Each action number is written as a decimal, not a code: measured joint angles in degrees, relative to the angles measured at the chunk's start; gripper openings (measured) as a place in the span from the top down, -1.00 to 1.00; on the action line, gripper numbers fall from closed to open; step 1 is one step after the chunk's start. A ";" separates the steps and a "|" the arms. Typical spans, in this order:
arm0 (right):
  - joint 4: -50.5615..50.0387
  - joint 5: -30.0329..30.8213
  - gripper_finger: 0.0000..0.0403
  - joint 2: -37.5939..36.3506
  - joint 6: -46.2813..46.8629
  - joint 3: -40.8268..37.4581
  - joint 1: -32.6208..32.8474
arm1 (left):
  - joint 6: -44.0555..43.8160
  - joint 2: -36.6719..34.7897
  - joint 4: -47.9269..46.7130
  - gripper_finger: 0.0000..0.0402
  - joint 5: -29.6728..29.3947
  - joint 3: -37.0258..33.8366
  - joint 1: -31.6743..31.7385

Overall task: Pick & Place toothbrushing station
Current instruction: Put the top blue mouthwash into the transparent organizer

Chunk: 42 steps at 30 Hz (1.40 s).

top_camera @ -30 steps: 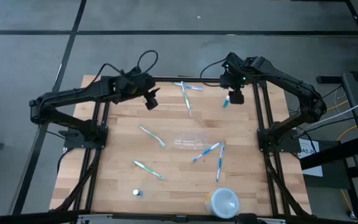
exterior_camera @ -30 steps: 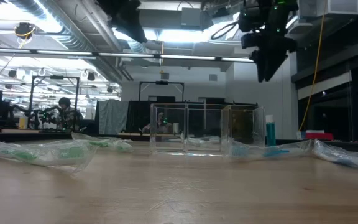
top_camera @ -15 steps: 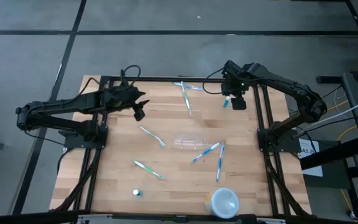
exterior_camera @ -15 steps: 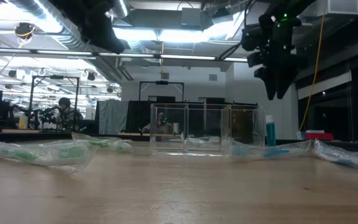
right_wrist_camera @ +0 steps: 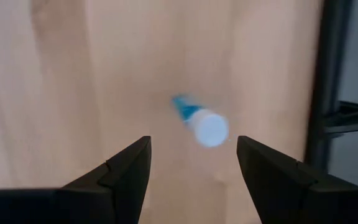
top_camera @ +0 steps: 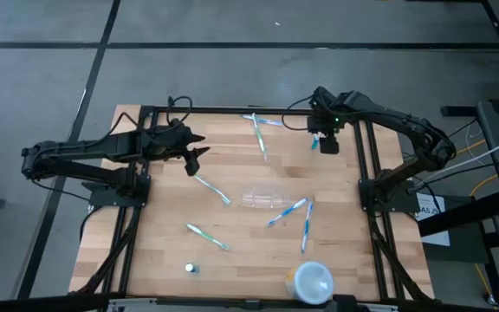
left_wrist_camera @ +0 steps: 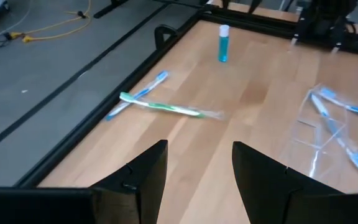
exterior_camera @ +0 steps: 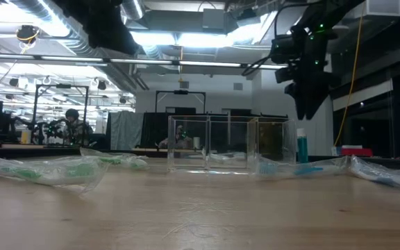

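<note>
Swinging outward, the left gripper [top_camera: 192,160] has dropped toward its own side over the last second, fingers parted and empty. The right gripper [top_camera: 327,141] has sunk above the small upright blue tube [right_wrist_camera: 202,122] (jaws wide, holding nothing). The toothbrushing station [top_camera: 267,200] sits untouched mid-table, so pickup has not begun.
</note>
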 joint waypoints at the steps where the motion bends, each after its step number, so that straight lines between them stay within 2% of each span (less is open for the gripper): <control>1: 0.78 -0.21 -0.19 0.00 0.00 0.00 -0.30 | -0.15 0.00 0.41 0.12 0.00 0.00 -0.02; 7: 1.91 -1.69 -0.19 0.00 -0.29 0.00 -2.28 | -2.09 0.02 1.19 0.12 1.51 0.00 -0.14; 17: 1.79 -5.50 -0.19 0.43 -0.03 0.00 -3.85 | -2.65 0.02 4.24 0.12 0.86 -0.02 -1.44; 42: 2.66 -4.20 -0.18 6.43 -0.07 -0.02 -4.68 | -4.30 0.02 4.24 0.12 0.85 -0.02 -1.44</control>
